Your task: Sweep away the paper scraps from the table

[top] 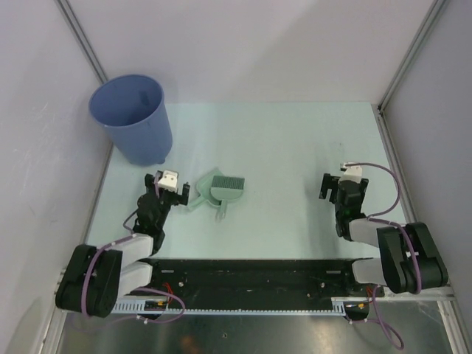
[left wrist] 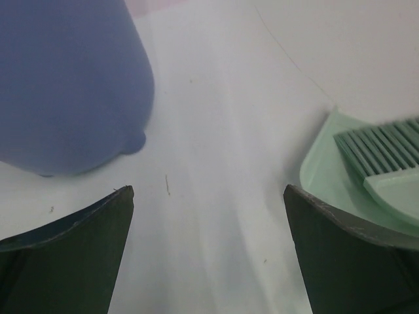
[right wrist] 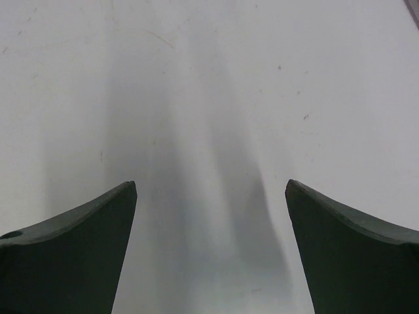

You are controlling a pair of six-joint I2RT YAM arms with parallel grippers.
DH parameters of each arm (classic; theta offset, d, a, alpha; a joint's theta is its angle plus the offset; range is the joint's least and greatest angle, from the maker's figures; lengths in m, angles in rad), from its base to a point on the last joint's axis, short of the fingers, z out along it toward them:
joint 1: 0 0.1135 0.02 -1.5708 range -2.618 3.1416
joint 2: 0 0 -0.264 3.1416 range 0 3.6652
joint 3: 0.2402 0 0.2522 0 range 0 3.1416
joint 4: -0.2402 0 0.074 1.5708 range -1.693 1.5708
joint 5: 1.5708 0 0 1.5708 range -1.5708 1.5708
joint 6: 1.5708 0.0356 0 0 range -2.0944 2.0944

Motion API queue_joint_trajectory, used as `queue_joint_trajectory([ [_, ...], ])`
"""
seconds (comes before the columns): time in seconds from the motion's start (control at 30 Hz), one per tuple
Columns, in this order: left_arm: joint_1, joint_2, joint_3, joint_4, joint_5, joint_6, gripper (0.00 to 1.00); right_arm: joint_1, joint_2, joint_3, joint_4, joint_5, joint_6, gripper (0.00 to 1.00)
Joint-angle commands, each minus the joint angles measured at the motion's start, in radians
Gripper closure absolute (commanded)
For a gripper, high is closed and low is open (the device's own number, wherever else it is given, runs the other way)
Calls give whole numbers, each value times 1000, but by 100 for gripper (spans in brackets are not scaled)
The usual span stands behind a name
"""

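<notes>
Both arms sit low by the near edge of the table (top: 295, 140). The left gripper (top: 168, 189) is toward the left edge and the right gripper (top: 335, 188) toward the right edge, short of the right wall. The jaws of each are spread wide and grasp nothing.

The bucket (top: 133, 118) stands upright in the far left corner, close against the left wall. In the left wrist view it lies ahead and to the left of the jaws, with a strip of bare table between it and the left finger (left wrist: 78, 255).

The dustpan (left wrist: 324, 176) lies flat just right of the left gripper. Its rim is just beside the right finger (left wrist: 347, 261); I cannot tell whether they touch. The brush (left wrist: 383, 147) rests in the pan, bristles toward the far edge.

A wide stretch of bare table runs from the pan to the right gripper and on to the far edge and far right corner. The right wrist view shows only bare surface ahead of the jaws.

No scraps can be made out on the table in any view, and the bucket's inside is too dim to read.
</notes>
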Motion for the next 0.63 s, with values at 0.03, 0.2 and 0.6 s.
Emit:
queue_joint_trajectory([
  [0.03,11,192,-122,621,-87,-55,0,-29,119,-95,574,10,-45,0],
  [0.2,13,246,-121,683,-114,-66,0,-75,176,-57,572,-92,-44,0],
  [0.6,13,246,-98,646,-170,-87,0,-80,193,-32,527,-97,-39,0],
])
